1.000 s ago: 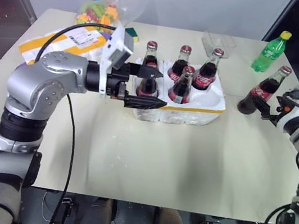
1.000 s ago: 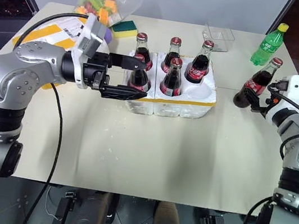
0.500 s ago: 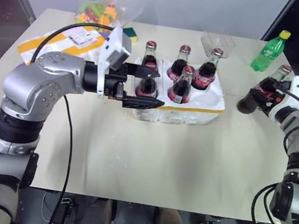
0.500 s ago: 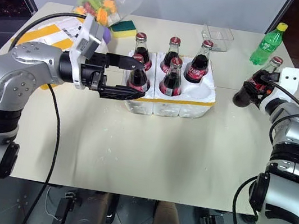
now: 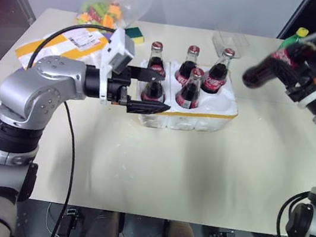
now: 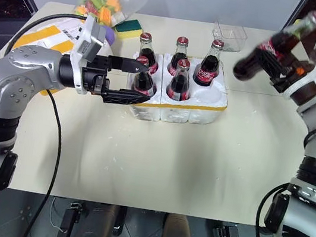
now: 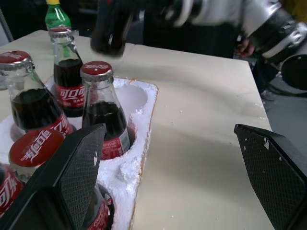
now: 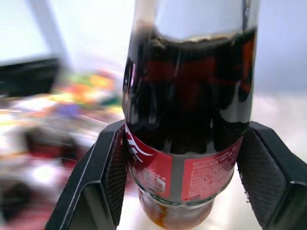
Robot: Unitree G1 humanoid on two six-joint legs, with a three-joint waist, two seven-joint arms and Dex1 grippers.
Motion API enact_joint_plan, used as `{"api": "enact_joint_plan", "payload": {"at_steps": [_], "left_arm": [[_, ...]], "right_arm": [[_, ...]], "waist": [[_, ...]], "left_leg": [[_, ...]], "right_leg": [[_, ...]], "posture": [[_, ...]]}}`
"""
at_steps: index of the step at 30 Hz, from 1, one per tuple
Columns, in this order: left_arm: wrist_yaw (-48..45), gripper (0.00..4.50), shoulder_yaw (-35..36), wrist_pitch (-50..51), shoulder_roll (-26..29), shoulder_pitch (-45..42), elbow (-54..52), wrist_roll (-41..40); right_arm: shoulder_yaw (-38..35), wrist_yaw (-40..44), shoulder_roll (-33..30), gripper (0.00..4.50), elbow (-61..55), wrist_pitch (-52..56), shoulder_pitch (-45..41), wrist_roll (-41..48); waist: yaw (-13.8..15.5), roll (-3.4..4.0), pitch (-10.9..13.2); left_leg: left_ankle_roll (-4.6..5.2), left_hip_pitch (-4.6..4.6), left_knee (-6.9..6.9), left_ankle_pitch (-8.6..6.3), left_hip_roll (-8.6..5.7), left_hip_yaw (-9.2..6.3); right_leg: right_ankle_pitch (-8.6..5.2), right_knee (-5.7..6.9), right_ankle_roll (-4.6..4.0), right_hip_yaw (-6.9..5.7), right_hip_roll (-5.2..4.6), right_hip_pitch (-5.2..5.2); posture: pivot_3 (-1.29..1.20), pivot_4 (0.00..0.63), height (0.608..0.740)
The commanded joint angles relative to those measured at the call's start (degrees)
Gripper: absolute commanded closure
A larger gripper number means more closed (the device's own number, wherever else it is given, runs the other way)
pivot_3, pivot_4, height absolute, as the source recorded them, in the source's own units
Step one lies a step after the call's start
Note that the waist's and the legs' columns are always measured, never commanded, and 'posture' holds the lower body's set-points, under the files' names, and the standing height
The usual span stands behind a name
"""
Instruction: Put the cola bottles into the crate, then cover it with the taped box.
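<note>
The white foam crate (image 5: 206,115) stands mid-table with several cola bottles (image 5: 188,69) upright in its wells; its front right well (image 5: 223,106) holds nothing. My right gripper (image 5: 300,75) is shut on another cola bottle (image 5: 275,59), held tilted in the air to the right of and above the crate, base toward it. My left gripper (image 5: 153,92) hangs open at the crate's left end, beside the front left bottle, gripping nothing. The taped box (image 5: 56,42) lies at the far left, partly behind my left arm.
A green plastic bottle (image 7: 56,14) stands at the back right. A clear plastic tub (image 5: 231,38), a green and yellow sponge (image 5: 134,33) and a bag of coloured toys (image 5: 109,8) sit along the back of the table. Bare table lies in front of the crate.
My right gripper has shut on the bottle that stood at the table's right, then lifted it up and left toward the crate, tilting it. The left arm has stayed put.
</note>
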Motion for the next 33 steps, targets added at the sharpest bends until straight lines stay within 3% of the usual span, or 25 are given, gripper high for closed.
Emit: {"api": "enact_joint_plan", "payload": {"at_steps": [1,17,21,22,28,31,33], "left_arm": [[0.1,0.00,1.5,-0.8,0.4,-0.2,-1.2,-0.7],[0.7,0.00,1.7,-1.3,0.8,0.3,-1.6,-0.2],[0.5,0.00,0.9,-2.7,2.5,2.1,-2.7,1.8],[0.4,0.00,0.7,-3.3,3.1,2.8,-2.9,2.5],[2.2,0.00,3.1,-9.7,11.4,10.3,-3.5,11.3],[4.0,0.00,6.8,-14.8,16.8,14.6,-2.5,16.8],[9.0,0.00,10.3,-19.1,22.2,19.3,1.7,25.1]], "right_arm": [[0.7,0.5,-1.3,1.93,-7.9,4.4,2.4,3.3],[18.0,1.8,1.5,1.93,-5.4,-1.6,5.0,-11.5],[20.5,0.8,2.4,0.03,-1.4,-2.1,3.3,-15.4],[20.6,0.9,2.5,0.03,-1.0,-2.6,3.0,-15.9],[9.4,4.6,-2.5,0.03,-9.8,6.0,2.0,-5.3],[1.8,6.4,-8.1,0.03,-13.1,11.5,1.4,1.2],[-4.8,9.5,-14.4,0.03,-14.9,16.6,3.1,6.1]], "waist": [[0.0,-0.05,0.0],[0.0,-0.06,0.0],[-0.1,-0.06,0.0],[-0.2,-0.06,0.0],[0.3,-0.04,0.0],[0.5,-0.05,0.0],[0.6,-0.06,0.0]], "left_leg": [[0.00,0.01,0.07,0.00,0.00,0.00],[-0.01,-0.03,0.02,0.01,-0.03,0.00],[-0.01,-0.01,0.04,0.01,-0.02,0.00],[-0.01,0.00,0.04,0.01,-0.02,0.00],[-0.01,-0.02,0.01,0.01,-0.02,0.00],[-0.01,-0.04,-0.03,0.00,-0.02,0.00],[-0.01,-0.03,-0.03,0.00,-0.02,0.00]], "right_leg": [[0.01,-0.02,0.01,0.00,0.00,0.07],[0.01,0.00,0.00,0.01,-0.02,-0.05],[0.01,0.01,0.00,0.01,-0.02,-0.03],[0.01,0.02,0.00,0.01,-0.02,-0.03],[0.01,0.01,0.00,0.01,-0.02,-0.04],[0.01,-0.02,-0.01,0.00,-0.02,-0.05],[0.00,-0.03,-0.01,0.00,-0.02,-0.04]], "posture": [[0.00,0.150,0.739],[0.00,0.150,0.739],[0.00,0.150,0.739],[0.00,0.150,0.739],[0.00,0.150,0.739],[0.00,0.150,0.739],[0.00,0.150,0.739]]}}
